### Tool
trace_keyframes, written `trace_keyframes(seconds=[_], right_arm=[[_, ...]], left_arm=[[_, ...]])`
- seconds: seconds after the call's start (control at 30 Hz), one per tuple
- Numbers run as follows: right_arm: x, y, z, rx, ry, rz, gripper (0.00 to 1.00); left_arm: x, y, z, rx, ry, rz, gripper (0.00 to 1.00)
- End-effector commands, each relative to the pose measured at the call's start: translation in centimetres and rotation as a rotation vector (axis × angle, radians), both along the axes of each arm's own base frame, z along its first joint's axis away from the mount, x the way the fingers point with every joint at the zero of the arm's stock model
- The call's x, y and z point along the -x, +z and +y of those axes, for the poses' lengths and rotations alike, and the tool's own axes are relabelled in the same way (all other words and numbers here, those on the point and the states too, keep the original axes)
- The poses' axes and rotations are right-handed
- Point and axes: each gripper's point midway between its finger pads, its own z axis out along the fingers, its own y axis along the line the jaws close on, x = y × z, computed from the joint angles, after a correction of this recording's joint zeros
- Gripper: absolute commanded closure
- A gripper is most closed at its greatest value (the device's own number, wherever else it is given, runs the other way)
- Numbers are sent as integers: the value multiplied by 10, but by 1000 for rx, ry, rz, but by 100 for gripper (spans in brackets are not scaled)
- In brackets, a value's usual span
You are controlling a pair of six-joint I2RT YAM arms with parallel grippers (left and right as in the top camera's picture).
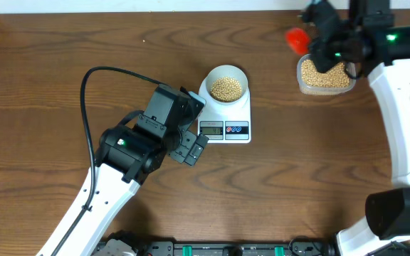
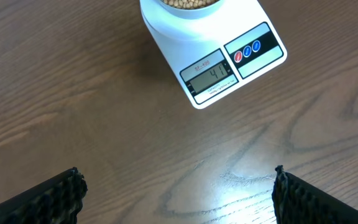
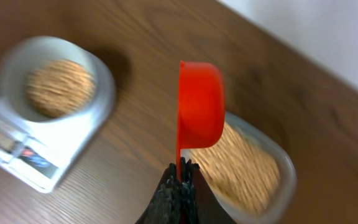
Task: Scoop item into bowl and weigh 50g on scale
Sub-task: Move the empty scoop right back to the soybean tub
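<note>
left wrist: scale (image 2: 194,46) lies well ahead of the parted left jaws.

place: robot lab bench, by the look of it from here; kitchen items, but not a kitchen.
rig: two white-and-black arms, left arm (image 1: 105,192) and right arm (image 1: 404,121), rising from black mounting hardware (image 1: 212,249) on the near edge of the table (image 1: 34,85).
electronics: green status lights (image 1: 392,37) lit on both arms; black cable (image 1: 84,92) arcing loose beside the left arm.
surface: plain dark wood-grain top, pale wall (image 3: 328,37) just behind the far edge.
props: small digital scale (image 1: 224,129), clear tub (image 1: 326,91), red scoop (image 3: 199,102).
</note>
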Motion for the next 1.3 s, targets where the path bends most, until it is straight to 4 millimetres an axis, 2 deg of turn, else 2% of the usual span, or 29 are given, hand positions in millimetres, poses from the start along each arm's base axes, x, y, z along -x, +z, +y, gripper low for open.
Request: trace_keyframes(seconds=[0.0,0.17,0.37,0.6,0.9,1.27], right_arm=[[-1,-4,-28,27,-126,22,99],[-2,-4,-42,9,-197,32,99],[3,-9,-81,71,-486,58,99],[15,-15,-103,108,-678,90,99],[7,-11,-102,84,-701,54,99],[13,-14,-102,4,-823,81,99]], left_arm=[[-1,2,0,5,-4,-5,2],[-1,2,0,5,-4,-5,2],[-1,2,0,5,-4,-5,2],[-1,2,0,6,-4,-5,2],[-1,2,0,5,-4,-5,2],[-1,2,0,6,-4,-5,2]])
